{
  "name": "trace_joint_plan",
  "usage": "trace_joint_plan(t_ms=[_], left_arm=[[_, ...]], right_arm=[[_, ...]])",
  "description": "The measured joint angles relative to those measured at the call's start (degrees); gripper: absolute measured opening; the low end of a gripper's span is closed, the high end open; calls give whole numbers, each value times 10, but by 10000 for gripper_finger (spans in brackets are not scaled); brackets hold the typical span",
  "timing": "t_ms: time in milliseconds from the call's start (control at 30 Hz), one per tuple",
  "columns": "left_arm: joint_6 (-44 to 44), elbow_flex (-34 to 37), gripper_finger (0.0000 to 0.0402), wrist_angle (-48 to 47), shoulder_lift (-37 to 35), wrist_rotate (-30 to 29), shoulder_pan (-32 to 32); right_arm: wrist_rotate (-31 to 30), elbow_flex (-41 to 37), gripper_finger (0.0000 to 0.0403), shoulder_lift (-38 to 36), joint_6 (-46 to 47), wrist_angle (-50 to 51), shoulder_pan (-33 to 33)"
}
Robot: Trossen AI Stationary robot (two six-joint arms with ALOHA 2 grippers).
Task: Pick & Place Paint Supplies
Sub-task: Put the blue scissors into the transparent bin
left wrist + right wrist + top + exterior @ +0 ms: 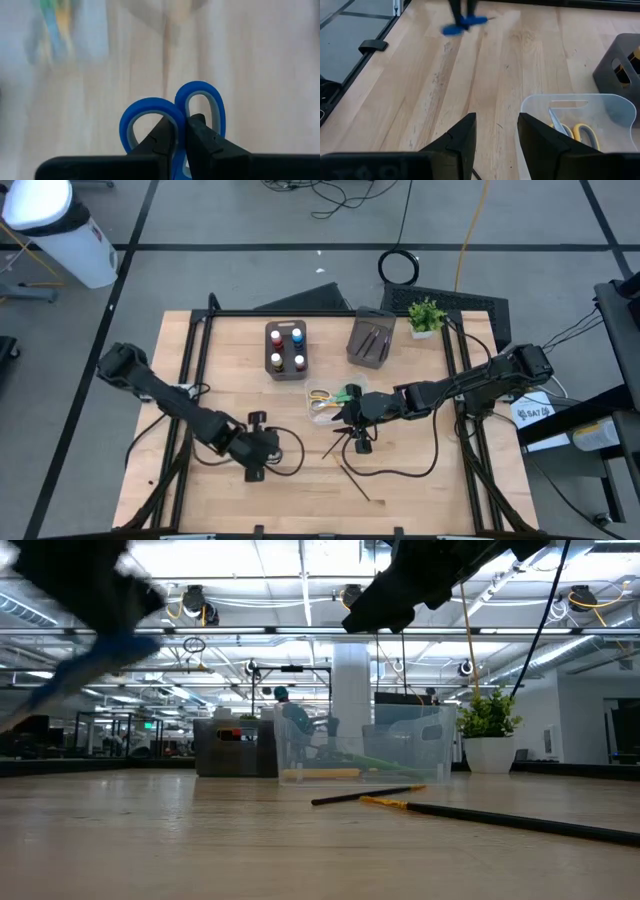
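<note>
Overhead ceiling lights [300,570] give bright, even illumination; shadows are faint. The left wrist view's background and the low view's foreground are blurred.

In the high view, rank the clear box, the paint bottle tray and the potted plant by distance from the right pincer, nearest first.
From the right pincer:
1. Clear box, just beside it, toward the left arm.
2. Paint bottle tray, at the far middle of the table.
3. Potted plant, at the far right corner.

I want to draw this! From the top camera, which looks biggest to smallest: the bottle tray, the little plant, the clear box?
1. Bottle tray, about tied with
2. Clear box; too alike to rank surely.
3. Little plant, smallest.
</note>
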State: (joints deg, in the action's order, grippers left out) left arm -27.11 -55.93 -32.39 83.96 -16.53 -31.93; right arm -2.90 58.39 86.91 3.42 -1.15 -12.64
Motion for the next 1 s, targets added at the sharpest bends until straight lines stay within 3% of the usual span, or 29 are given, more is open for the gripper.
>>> trace_joint_plan(t_ms=[133, 333, 467, 600, 733, 867, 1000], left_arm=[[94, -24, 32, 78, -29, -54, -10], [289, -29, 36, 308, -44, -61, -12], [380, -29, 33, 390, -44, 8, -4], [389, -29, 33, 416, -44, 96, 10], [386, -29, 33, 438, -44, 198, 25], [387, -29, 33, 459, -44, 204, 34], [387, -29, 33, 467, -44, 226, 43]], right_arm=[[0, 0, 130, 0, 0, -13, 0], [0, 0, 130, 0, 0, -37, 0], [0, 0, 130, 0, -41, -65, -2], [0, 0, 130, 0, -63, -105, -11], [48, -18, 130, 8, -71, -241, -23], [121, -55, 135, 50, -73, -444, -35], [122, -54, 169, 115, -75, -573, -47]])
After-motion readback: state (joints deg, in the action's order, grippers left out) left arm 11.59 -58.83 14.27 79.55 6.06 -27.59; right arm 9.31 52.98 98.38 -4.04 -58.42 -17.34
